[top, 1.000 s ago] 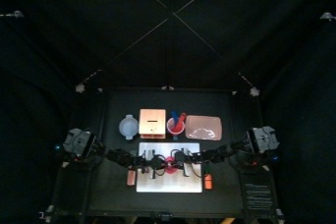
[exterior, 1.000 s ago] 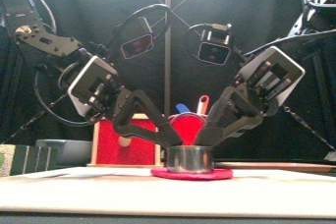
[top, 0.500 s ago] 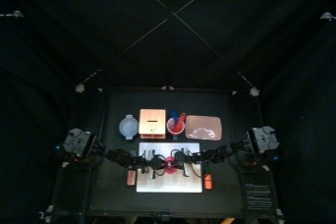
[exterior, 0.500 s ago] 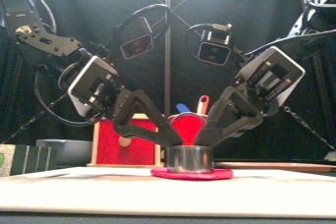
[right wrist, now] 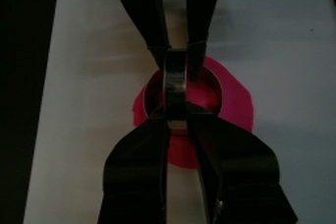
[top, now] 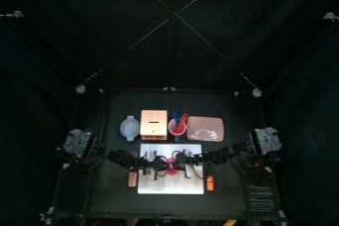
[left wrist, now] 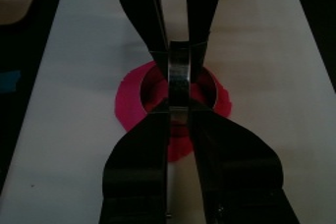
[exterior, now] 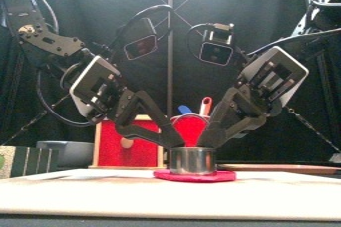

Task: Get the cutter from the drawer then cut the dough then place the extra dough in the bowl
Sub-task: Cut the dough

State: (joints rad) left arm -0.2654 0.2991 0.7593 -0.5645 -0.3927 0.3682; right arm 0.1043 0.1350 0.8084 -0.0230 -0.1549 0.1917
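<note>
Standing on the red dough disc (exterior: 194, 175), the round metal cutter (exterior: 194, 159) is seen at the middle of the white cutting board (exterior: 80, 193). Its wall is pinched between the narrow jaws of the left gripper (left wrist: 175, 111) on one side and of the right gripper (right wrist: 178, 111) on the opposite side. The blue-grey bowl (top: 129, 128) is set behind the board, to the left.

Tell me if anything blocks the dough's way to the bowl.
Nothing visible lies between the dough and the blue-grey bowl; the wooden box stands close beside the bowl. The cutter stands on the dough.
</note>
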